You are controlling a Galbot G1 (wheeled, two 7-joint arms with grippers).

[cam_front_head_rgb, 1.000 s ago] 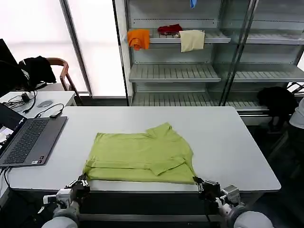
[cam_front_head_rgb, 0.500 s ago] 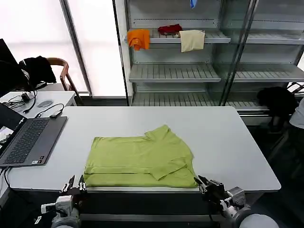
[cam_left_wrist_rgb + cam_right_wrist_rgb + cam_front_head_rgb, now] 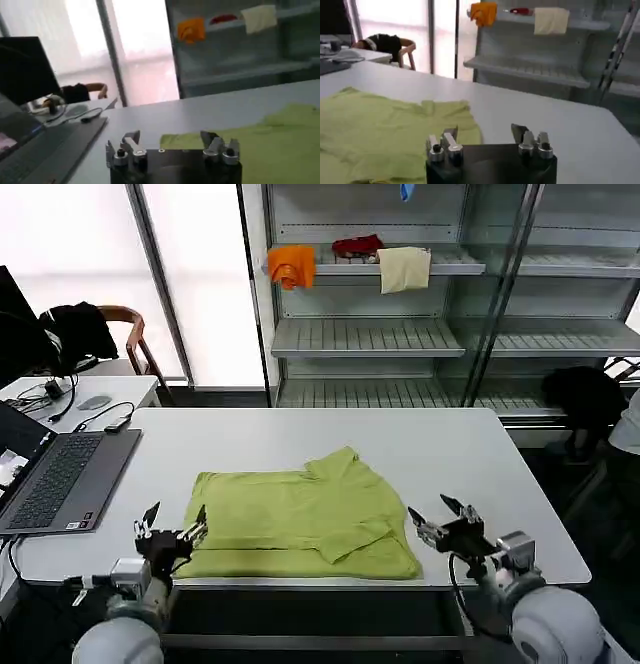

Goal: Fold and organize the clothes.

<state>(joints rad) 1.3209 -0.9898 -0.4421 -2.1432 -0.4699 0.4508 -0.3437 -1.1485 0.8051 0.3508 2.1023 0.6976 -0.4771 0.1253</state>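
The clothes, one lime yellow-green T-shirt (image 3: 300, 519), lie partly folded on the white table (image 3: 300, 439), with a sleeve doubled over the body. The shirt's hem reaches the table's front edge. My left gripper (image 3: 172, 529) is open just off the shirt's front left corner, holding nothing. My right gripper (image 3: 443, 519) is open just off the front right corner, also holding nothing. The left wrist view has the left gripper (image 3: 170, 142) wide open with the shirt (image 3: 280, 145) beyond it. Past the open right gripper (image 3: 485, 135), the right wrist view takes in the shirt (image 3: 385, 135).
An open laptop (image 3: 55, 479) lies at the table's left end. Behind the table is a shelf unit (image 3: 370, 334) with orange (image 3: 292, 264), red (image 3: 357, 246) and cream (image 3: 404, 268) cloths. A chair with a black garment (image 3: 80, 329) is at far left.
Both grippers have come up from the table's front edge to well above the table and spread open beside the shirt's front corners. The shirt's hem has shifted slightly toward the front edge.
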